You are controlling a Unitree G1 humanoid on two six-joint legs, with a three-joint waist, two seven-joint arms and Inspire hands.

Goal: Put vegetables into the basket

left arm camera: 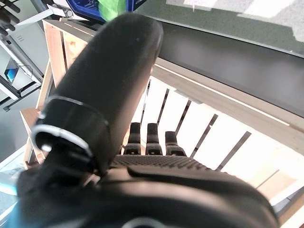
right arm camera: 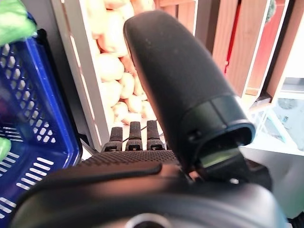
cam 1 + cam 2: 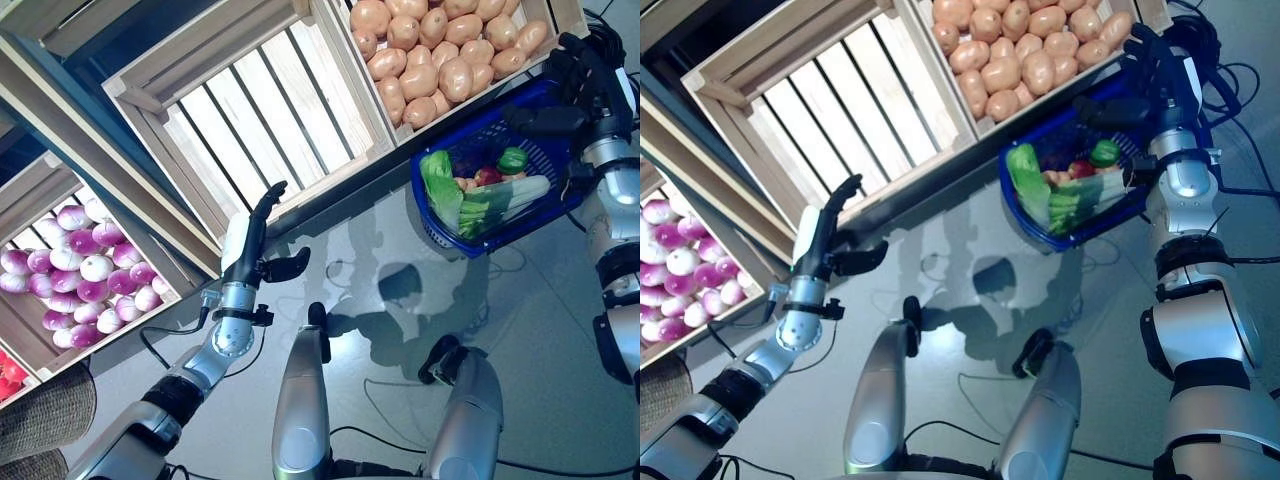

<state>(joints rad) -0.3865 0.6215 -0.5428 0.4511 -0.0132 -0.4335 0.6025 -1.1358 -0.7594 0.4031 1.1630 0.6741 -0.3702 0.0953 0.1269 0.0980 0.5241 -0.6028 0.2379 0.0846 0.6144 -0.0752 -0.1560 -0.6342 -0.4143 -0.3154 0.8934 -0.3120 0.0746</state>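
The blue plastic basket (image 3: pixel 437 222) stands on the floor below the stand. In it lie a green leafy vegetable (image 3: pixel 438 182), a leek with a white stalk (image 3: pixel 510 199), a green pepper (image 3: pixel 513 160) and a red round vegetable (image 3: pixel 487 177). My right hand (image 3: pixel 572 92) is at the basket's far right rim, fingers straight, empty; the basket's wall shows in the right wrist view (image 2: pixel 28 118). My left hand (image 3: pixel 255 240) is raised in front of the empty wooden crate (image 3: pixel 250 110), fingers straight, thumb out, holding nothing.
The wooden stand slopes across the back with several crates (image 3: pixel 60 260); its front rail (image 3: pixel 330 185) runs just beyond my left hand. Grey floor (image 3: pixel 540 330) lies in front of the basket. A woven object (image 3: pixel 40 410) sits at the lower left.
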